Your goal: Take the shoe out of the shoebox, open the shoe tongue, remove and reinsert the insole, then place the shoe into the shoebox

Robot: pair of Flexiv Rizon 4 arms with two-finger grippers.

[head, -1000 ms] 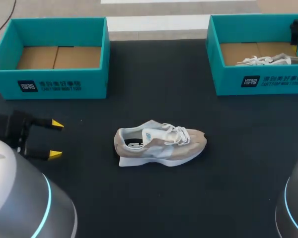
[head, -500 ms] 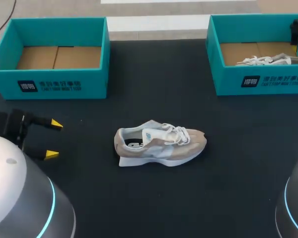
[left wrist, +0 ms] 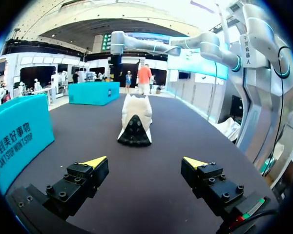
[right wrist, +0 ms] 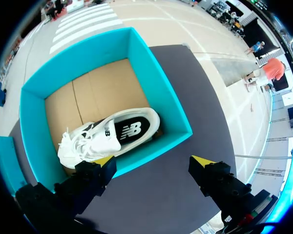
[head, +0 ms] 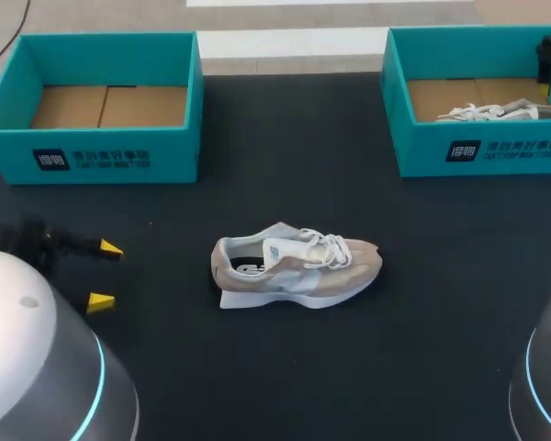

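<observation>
My L claw (head: pixel 103 274) is spread wide w/ nothing in it. The head view shows its two yellow tips, the black upper finger and part of the claw's body; the rest sits behind my arm's grey shell. The L wrist view has both fingers whole, claw (left wrist: pixel 144 162) aimed at the beige shoe (left wrist: pixel 135 119), seen end-on, well ahead on the black table (left wrist: pixel 151 204), no contact. The head view alone gives that shoe (head: pixel 296 265) side-on, mid-table, toe to the right, outside both boxes.

The L shoebox (head: pixel 101 106) shows a bare cardboard floor.

My R claw (right wrist: pixel 154 160) is also wide, empty, above the near wall of the R shoebox (right wrist: pixel 158 92). In the head view it's only a dark bit at the frame edge, one yellow-tipped finger visible. The white shoe (right wrist: pixel 107 134) inside: the R wrist view shows its insole; the head view shows laces only, box cut off.
</observation>
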